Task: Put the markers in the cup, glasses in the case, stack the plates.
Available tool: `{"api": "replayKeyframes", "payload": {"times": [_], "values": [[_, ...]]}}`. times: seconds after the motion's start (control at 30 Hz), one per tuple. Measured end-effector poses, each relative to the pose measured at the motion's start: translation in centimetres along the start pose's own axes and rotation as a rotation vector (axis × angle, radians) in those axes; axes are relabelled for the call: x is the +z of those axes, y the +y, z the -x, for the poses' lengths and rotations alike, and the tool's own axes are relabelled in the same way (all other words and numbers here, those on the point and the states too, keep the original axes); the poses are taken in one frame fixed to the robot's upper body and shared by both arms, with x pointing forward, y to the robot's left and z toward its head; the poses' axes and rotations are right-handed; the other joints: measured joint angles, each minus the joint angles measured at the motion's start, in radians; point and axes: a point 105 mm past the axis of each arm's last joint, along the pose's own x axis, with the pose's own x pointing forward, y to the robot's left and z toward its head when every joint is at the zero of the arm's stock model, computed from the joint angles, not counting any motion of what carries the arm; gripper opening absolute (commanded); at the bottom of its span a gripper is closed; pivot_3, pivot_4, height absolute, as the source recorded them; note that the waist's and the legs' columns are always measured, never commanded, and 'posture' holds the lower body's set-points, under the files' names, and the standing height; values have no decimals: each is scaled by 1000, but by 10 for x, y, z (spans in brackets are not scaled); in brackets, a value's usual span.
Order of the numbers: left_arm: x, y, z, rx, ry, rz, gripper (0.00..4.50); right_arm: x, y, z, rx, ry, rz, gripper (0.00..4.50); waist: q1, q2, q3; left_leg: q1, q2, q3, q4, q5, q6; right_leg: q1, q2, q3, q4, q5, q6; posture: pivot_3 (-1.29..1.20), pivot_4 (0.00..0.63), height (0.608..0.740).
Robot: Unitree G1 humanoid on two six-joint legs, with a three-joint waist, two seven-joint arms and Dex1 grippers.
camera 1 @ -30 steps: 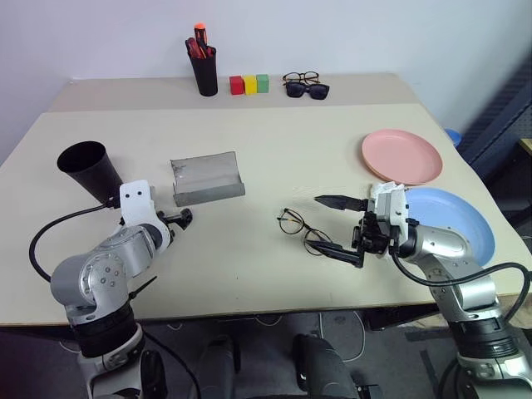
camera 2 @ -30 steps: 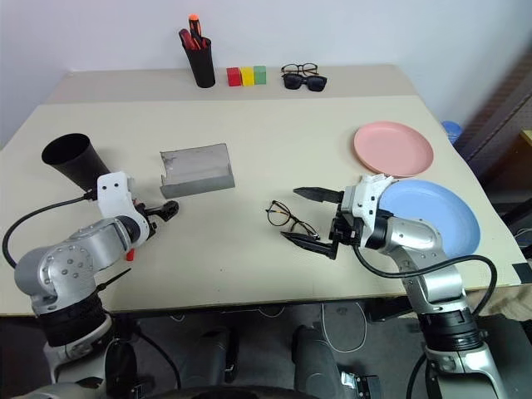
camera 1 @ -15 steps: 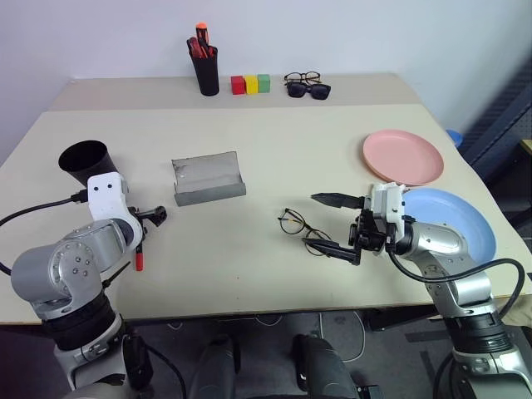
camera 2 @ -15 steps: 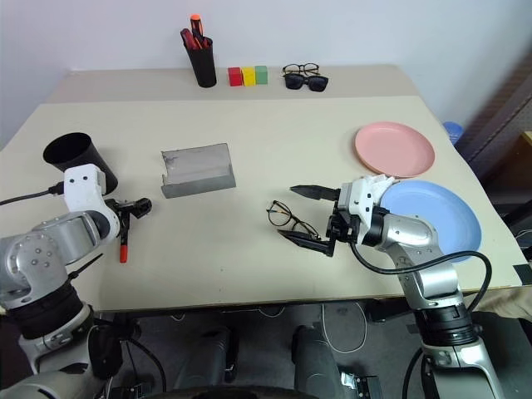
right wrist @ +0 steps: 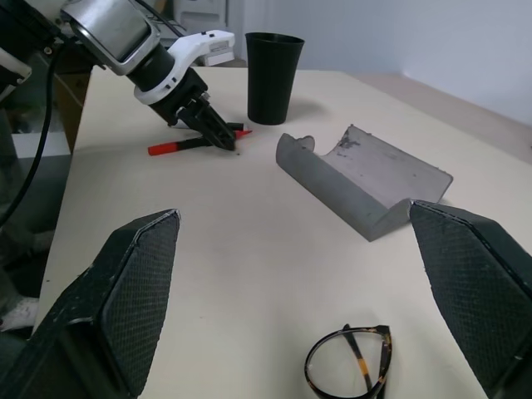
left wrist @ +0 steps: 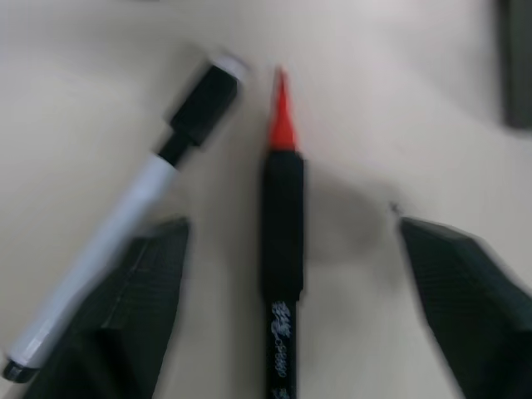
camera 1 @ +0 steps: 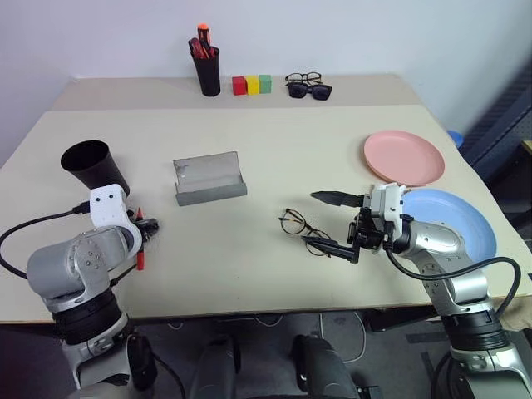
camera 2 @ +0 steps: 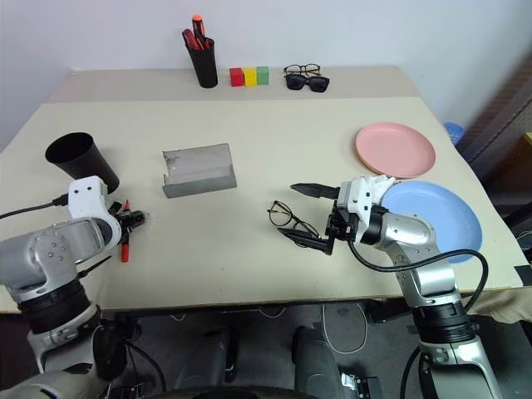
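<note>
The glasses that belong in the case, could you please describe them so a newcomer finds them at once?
On the table, look just left of the right gripper. The glasses lie there alone: thin tortoiseshell rims and clear lenses, unlike the sunglasses at the far edge.

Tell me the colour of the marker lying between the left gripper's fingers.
Red with a black grip: the red marker, clearest in the left wrist view, beside the black and white marker.

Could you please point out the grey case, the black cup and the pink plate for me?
grey case (camera 1: pixel 209 179), left eye view, its inner trough.
black cup (camera 1: pixel 103 169), left eye view, its side wall.
pink plate (camera 1: pixel 403 156), left eye view, its centre.
</note>
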Motion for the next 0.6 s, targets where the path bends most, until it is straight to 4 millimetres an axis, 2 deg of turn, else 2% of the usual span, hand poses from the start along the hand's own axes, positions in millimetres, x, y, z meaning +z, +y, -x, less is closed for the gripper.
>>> {"api": "replayKeyframes", "payload": {"times": [0.13,0.27,0.37,0.43,0.5,0.6], "values": [[0,4,-4,29,-7,9,42,0,-1,0,-7,1,1,4500,1,0,0,3,0,0,0,0,0,3,0,0,1,0,0,0,150,740],[0,-5,-2,-28,-13,5,42,-1,-2,0,-12,0,-2,4500,0,0,0,3,0,0,0,0,0,3,0,0,0,0,0,0,150,740],[-4,-27,8,-175,-34,-13,42,-2,-5,-2,-18,-1,-7,4500,-3,-2,1,2,0,0,0,0,0,3,0,0,-1,0,0,0,150,740],[3,-44,24,-279,-129,-92,42,-3,-8,-4,-19,-5,-4,4500,-4,-5,3,1,0,0,-1,0,0,1,0,0,-1,0,0,0,150,740],[26,-58,44,-352,-309,-169,42,-4,-11,-5,-24,-5,-1,4500,-5,-5,3,0,0,0,-1,0,-1,0,0,0,0,0,0,0,150,740],[92,-67,91,-341,-817,-227,42,-4,-16,-13,-15,-19,1,4500,-4,-5,3,1,0,0,-1,1,-1,0,0,0,0,0,-1,0,150,740]]}}
